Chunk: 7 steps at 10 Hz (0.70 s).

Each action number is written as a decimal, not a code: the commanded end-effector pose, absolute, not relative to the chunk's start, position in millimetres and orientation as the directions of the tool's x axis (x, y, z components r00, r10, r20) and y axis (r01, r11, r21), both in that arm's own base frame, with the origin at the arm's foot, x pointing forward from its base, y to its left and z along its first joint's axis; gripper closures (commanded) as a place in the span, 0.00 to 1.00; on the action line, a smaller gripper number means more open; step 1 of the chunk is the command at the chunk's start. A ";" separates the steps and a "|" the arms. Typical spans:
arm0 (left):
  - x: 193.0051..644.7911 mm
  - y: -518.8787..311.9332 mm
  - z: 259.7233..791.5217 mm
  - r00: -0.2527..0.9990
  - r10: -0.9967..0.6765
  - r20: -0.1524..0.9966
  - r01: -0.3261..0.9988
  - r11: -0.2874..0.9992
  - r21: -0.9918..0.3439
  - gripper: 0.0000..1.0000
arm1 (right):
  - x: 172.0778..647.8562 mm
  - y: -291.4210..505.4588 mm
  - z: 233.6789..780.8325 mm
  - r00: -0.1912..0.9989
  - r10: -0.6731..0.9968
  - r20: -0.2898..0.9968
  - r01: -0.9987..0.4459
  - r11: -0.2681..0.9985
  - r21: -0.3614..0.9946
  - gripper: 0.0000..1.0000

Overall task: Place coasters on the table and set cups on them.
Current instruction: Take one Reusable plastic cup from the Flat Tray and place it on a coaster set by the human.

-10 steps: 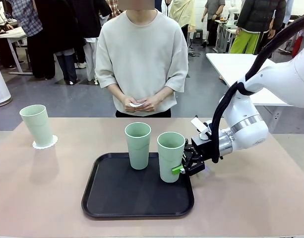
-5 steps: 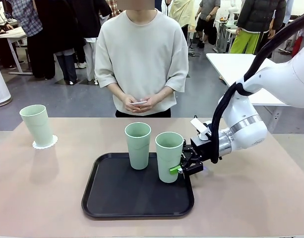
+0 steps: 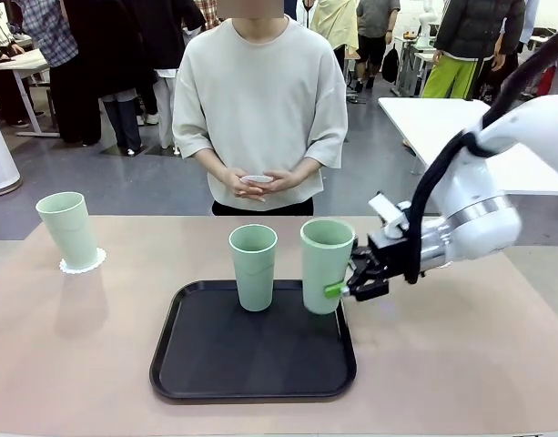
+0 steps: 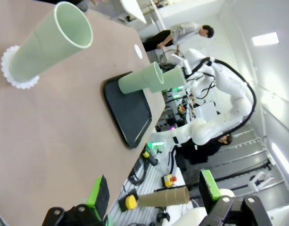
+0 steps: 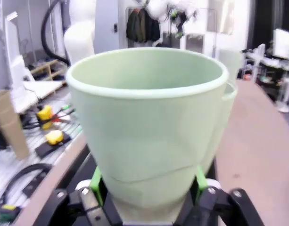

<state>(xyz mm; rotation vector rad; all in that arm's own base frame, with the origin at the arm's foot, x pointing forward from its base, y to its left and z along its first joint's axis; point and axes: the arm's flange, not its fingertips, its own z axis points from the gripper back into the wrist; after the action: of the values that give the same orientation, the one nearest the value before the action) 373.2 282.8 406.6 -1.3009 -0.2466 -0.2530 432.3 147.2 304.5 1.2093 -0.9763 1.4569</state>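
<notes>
Left pincer point(image 4: 153, 175): released, green pads wide apart with nothing between them, hanging over the near left part of the desk point(image 3: 461, 364).

Tray point(image 3: 253, 364): black, rounded corners, flat on the desk near the middle, closest to the robot's side.

Right pincer point(image 3: 338, 290): comes in from the right and is clenched on the held cup point(image 3: 328, 264), low on its wall. In the right wrist view a green pad point(image 5: 96, 181) presses each flank of the cup's point(image 5: 149, 127) narrow lower part, and the open mouth faces up.
- Held cup is roughly upright over the right side of the tray.
- Its base is lifted clear of the tray floor.

Second cup point(image 3: 253, 266): same mint green, upright inside the tray toward its far edge. It is just left of the held cup, with a narrow gap between the two. No pincer on it.

Third cup point(image 3: 67, 228): upright at the far left of the desk, well apart from the tray. It sits on a coaster point(image 3: 83, 263), and the scalloped white edge shows around the base. The left wrist view gives the same: cup point(image 4: 50, 44) centred on the white disc point(image 4: 14, 70), tray point(image 4: 130, 108) beyond it.

Far side: a person in a pale top stands at the desk edge, behind the tray. The person's hands point(image 3: 256, 187) are together at waist height, above the desk, and hold a thin white disc point(image 3: 257, 178) like the coaster.
</notes>
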 end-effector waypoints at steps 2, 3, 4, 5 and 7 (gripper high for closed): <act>373.5 284.7 410.2 0.951 -0.039 0.308 0.308 0.253 -0.917 0.00 | 380.6 119.2 397.6 -0.064 0.164 0.984 -0.992 -0.116 -0.046 1.00; 373.5 284.7 410.2 0.951 -0.039 0.308 0.308 0.253 -0.917 0.00 | 373.8 119.5 411.3 -0.059 0.174 0.983 -0.993 -0.112 -0.040 1.00; 373.5 284.7 410.2 0.951 -0.039 0.308 0.308 0.253 -0.917 0.00 | 369.7 121.0 420.8 -0.042 0.186 0.982 -0.993 -0.119 -0.020 1.00; 373.5 284.7 410.2 0.951 -0.039 0.308 0.308 0.253 -0.917 0.00 | 368.0 122.0 425.9 -0.023 0.210 0.977 -0.991 -0.136 0.005 1.00; 373.5 284.7 410.2 0.951 -0.039 0.308 0.308 0.253 -0.917 0.00 | 376.9 114.4 422.5 -0.084 0.177 0.981 -0.991 -0.122 -0.063 1.00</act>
<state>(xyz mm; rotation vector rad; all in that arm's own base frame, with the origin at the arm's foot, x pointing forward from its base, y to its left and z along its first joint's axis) 373.2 283.0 406.6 -1.3008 -0.2467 -0.2527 371.3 116.9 429.1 1.1188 -1.0461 1.4259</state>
